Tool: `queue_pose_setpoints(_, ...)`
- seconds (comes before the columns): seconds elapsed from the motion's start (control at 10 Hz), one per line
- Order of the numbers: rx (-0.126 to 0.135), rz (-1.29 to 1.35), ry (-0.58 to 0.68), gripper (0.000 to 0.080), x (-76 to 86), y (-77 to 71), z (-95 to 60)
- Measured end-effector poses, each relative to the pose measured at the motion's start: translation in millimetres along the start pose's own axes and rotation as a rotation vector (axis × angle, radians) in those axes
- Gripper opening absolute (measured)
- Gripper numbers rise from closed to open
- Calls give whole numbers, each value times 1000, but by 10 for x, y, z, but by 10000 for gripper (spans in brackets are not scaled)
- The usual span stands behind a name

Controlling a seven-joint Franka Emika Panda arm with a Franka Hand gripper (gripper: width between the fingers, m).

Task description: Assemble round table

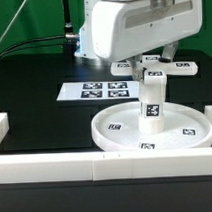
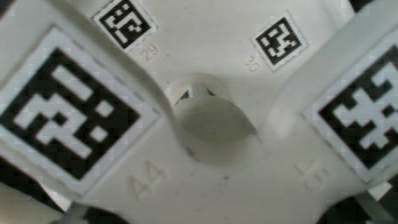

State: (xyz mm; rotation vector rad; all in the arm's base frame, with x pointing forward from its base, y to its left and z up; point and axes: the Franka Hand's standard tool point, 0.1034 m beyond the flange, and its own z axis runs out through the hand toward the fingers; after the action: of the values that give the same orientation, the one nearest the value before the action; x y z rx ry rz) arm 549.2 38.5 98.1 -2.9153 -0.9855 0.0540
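The large round disc lies on the black table at the exterior view's right. The short thick cylinder stands upright on the disc's hub. The cross-shaped piece with its tags sits level just above the cylinder's top, directly under my gripper. In the wrist view the cross-shaped piece fills the picture very close, its round middle boss in the centre and tags on its arms. My gripper looks shut on it; the fingers are mostly hidden by the piece.
The marker board lies flat at the exterior view's left of the disc. A long white border rail runs along the front and another rail end stands at the left. Black cables hang behind.
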Motion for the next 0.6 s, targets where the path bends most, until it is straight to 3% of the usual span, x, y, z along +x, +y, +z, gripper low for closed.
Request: queue_pose_setpoints(0.6,0,22,0,452,0,0,0)
